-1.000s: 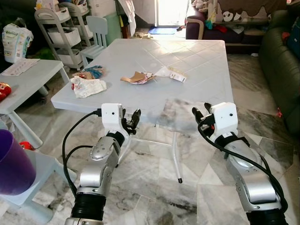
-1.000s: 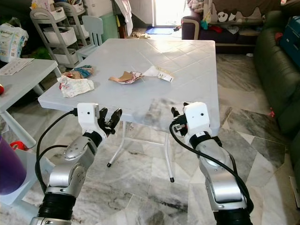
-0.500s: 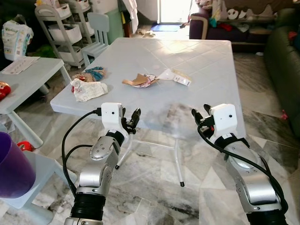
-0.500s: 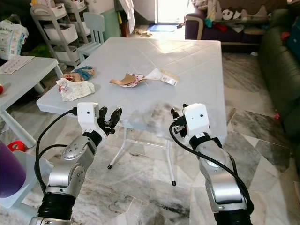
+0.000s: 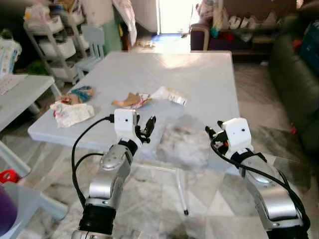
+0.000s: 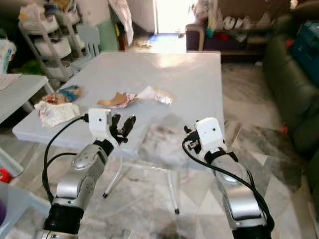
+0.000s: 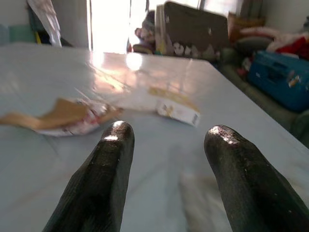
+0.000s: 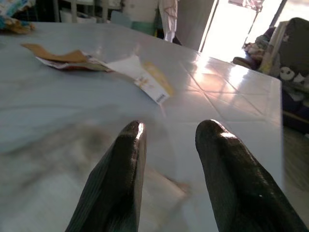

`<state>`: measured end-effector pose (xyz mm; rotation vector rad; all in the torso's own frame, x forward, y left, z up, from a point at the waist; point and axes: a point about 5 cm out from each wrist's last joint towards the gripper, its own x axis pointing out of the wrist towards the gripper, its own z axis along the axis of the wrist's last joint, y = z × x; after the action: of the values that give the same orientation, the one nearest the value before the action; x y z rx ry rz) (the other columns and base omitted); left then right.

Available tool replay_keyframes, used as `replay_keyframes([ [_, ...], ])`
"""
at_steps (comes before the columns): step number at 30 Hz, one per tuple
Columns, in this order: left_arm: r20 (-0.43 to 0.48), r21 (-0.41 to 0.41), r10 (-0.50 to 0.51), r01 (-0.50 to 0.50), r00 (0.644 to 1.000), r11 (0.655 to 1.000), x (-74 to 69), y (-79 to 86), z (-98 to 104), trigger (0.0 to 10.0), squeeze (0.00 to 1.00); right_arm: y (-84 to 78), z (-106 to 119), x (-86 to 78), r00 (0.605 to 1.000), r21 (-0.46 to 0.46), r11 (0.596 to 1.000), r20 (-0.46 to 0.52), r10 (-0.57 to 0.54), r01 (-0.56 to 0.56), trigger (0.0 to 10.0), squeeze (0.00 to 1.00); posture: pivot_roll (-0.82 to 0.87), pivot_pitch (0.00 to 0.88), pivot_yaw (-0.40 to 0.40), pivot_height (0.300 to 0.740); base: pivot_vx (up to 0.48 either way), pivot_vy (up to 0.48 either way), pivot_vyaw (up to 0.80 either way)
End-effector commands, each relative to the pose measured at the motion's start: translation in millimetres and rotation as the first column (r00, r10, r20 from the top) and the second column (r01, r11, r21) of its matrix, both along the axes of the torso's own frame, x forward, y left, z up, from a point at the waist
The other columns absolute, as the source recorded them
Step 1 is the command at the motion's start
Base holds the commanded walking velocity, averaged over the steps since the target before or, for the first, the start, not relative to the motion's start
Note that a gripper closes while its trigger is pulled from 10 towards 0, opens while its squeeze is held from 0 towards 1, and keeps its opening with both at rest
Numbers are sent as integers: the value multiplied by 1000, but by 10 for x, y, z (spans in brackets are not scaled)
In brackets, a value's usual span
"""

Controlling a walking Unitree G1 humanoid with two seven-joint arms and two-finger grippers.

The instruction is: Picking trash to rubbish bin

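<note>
We are standing at the near edge of a big pale blue table point(image 5: 199, 74). Our left hand point(image 5: 147, 130) is held up over the near edge of the table, and its two black fingers point(image 7: 104, 169) are spread apart with nothing between them. Our right hand point(image 5: 213, 133) is up near the same edge, further to the right, and its fingers point(image 8: 120, 169) are spread apart too, holding nothing. The trash lies on the table past our hands. A torn brown and white wrapper point(image 5: 130, 100) is out in front of the left hand. Just beside it, to the right, lies a flat white packet point(image 5: 169, 95) with a bit of yellow on it. Far over on the left side of the table is a crumpled white paper point(image 5: 70, 112), and just behind that is a small bunched-up colorful wrapper point(image 5: 79, 93). A grey cart with shelves point(image 5: 60, 45) stands behind the table on the left. A dark green sofa point(image 5: 296, 74) is on the right.
</note>
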<state>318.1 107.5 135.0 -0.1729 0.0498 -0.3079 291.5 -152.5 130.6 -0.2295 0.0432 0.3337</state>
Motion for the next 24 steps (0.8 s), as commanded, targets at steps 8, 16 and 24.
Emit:
replay_keyframes([
  [8,-23,70,-12,13,1000,997,-87,104,-92,10000,0,180,-41,-112,974,-33,975,-55,218,-220,10000,0,-116,13,34,740,0,0,0],
  [16,-86,137,-45,57,995,989,-258,213,-273,10000,0,195,-59,-147,960,-61,959,-57,275,-278,10000,0,-105,20,34,740,0,0,0],
  [24,-114,181,-56,76,992,981,-390,254,-358,10000,0,196,-203,-134,940,-137,930,-63,336,-342,10000,0,-89,30,21,740,0,0,0],
])
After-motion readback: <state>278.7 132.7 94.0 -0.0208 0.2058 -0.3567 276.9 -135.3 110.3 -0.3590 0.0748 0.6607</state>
